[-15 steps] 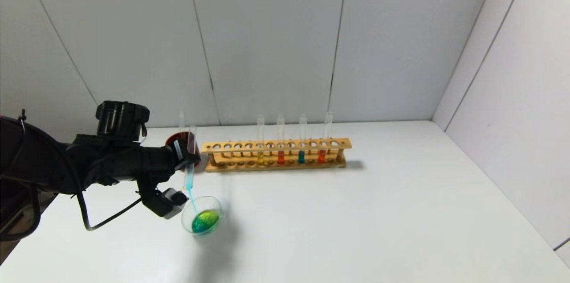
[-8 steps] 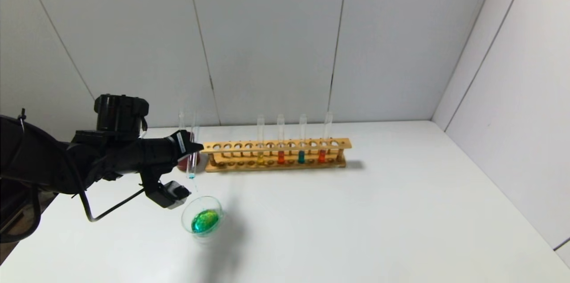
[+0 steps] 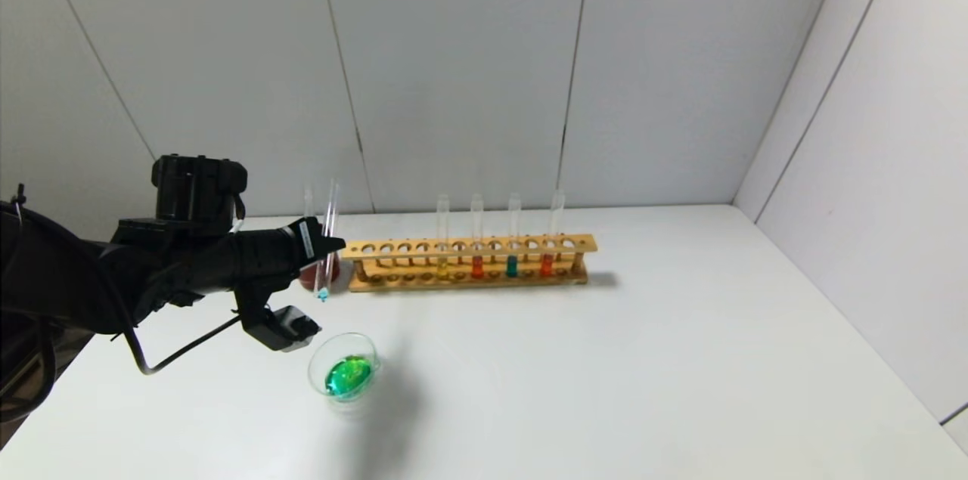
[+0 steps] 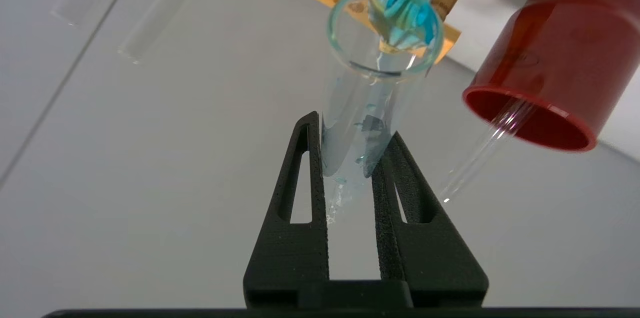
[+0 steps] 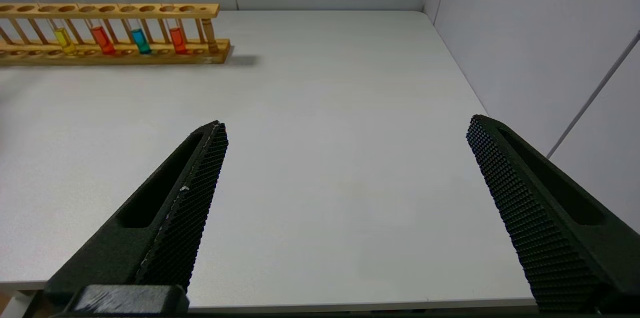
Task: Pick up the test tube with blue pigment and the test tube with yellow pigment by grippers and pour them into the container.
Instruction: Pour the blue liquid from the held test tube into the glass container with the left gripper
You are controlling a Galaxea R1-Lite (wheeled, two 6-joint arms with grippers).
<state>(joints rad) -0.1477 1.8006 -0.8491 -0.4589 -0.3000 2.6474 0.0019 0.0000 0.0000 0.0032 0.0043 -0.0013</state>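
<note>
Left gripper (image 3: 327, 246) fingers (image 4: 305, 168) clamp the test tube with blue pigment (image 3: 327, 238), still tipped mouth-down and nearly drained. Stream has stopped; container (image 3: 344, 373) holds green liquid. Right gripper (image 5: 345, 157) fingers wide apart.

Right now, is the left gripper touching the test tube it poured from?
Touching. In the left wrist view the left gripper has both jaws pressed against the sides of the test tube with blue pigment, no gap on either side.

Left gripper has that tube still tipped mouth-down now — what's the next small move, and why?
Probably carry the tube across to the red cup and lower it in. The left gripper is shut on it, only a trace of blue remains at its mouth, and the container already holds green liquid. A thin glass rod already leans in that cup.
</note>
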